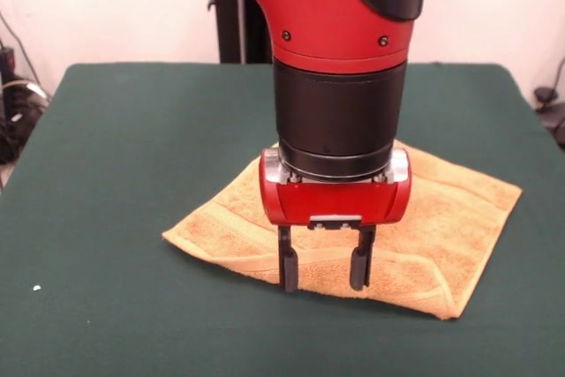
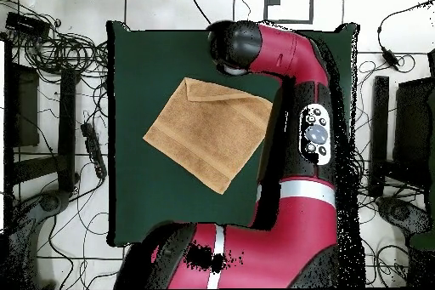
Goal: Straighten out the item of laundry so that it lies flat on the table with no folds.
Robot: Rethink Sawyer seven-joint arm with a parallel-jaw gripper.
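The golden-orange towel [image 1: 441, 209] lies spread on the dark green table [image 1: 115, 130], turned at an angle to the table's edges. Along its near edge in the front view a strip looks doubled over, thickest at the front right corner. In the overhead view the towel [image 2: 208, 129] shows as a tilted rectangle with a fold line near its top edge. My gripper [image 1: 324, 271] is open and points straight down. Its fingertips [image 1: 288, 275] are well above the towel and hold nothing. In the overhead view the arm's wrist [image 2: 234, 48] hides the gripper.
The red arm [image 2: 289, 91] reaches across the table's right side in the overhead view. A small white speck [image 1: 36, 288] lies on the table. Cables and equipment [image 2: 51, 40] crowd the floor around the table. A black stand [image 1: 238, 33] is behind it.
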